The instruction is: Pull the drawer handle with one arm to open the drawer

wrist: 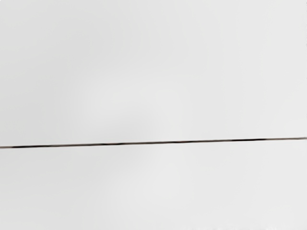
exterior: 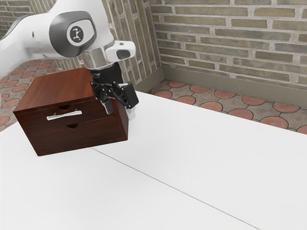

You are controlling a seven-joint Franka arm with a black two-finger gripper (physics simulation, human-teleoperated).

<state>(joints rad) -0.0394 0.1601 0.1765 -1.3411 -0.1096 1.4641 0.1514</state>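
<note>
A dark brown wooden drawer box (exterior: 72, 115) stands on the white table (exterior: 201, 163) at the exterior view's left. Its silver bar handle (exterior: 64, 115) lies across the upper drawer front, which sits flush with the box. My black gripper (exterior: 121, 110) hangs at the box's front corner on the exterior view's right, level with the handle and well to its right. Its fingers (exterior: 109, 104) stand apart with nothing between them, so it is open. In the wrist view I see the bare white table (wrist: 153, 72) crossed by a thin dark seam (wrist: 153, 142).
A dark seam (exterior: 168, 184) runs diagonally across the table in front of the box. Brick walls (exterior: 230, 33) and a red tiled floor (exterior: 230, 103) lie behind. The white arm (exterior: 53, 33) reaches over the box from the upper left.
</note>
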